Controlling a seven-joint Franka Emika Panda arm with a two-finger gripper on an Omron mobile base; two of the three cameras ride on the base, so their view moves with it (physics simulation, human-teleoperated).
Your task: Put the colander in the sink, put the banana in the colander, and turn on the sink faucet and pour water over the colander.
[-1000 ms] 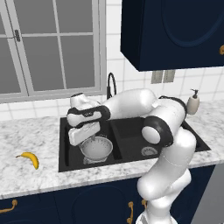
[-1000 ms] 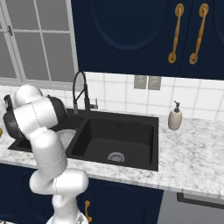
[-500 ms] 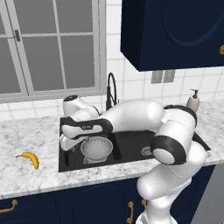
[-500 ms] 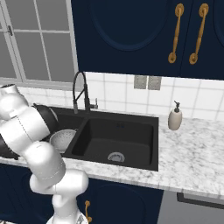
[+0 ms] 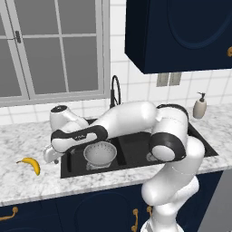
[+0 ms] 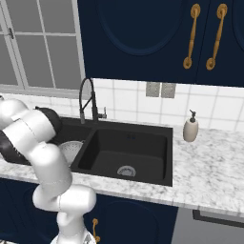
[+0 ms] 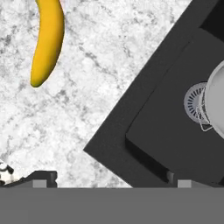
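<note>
The silvery perforated colander (image 5: 100,153) sits in the left basin of the black sink (image 5: 136,152), and its rim shows at the right edge of the hand view (image 7: 216,105) beside the drain. The yellow banana (image 5: 29,165) lies on the marbled counter left of the sink; in the hand view it lies at the upper left (image 7: 47,39). My gripper (image 5: 50,157) hangs open and empty over the sink's left rim, between banana and colander, with dark fingertips (image 7: 42,176) wide apart. The black faucet (image 5: 115,92) stands behind the sink with no water running.
A beige soap dispenser (image 5: 199,106) stands on the counter right of the sink (image 6: 190,129). The right basin (image 6: 126,155) holds only its drain. A window is behind the counter, and dark blue cabinets hang above.
The arm has swung left from above the colander to the sink's left rim, nearer the banana. The colander stays in the left basin. The jaws stayed open.
</note>
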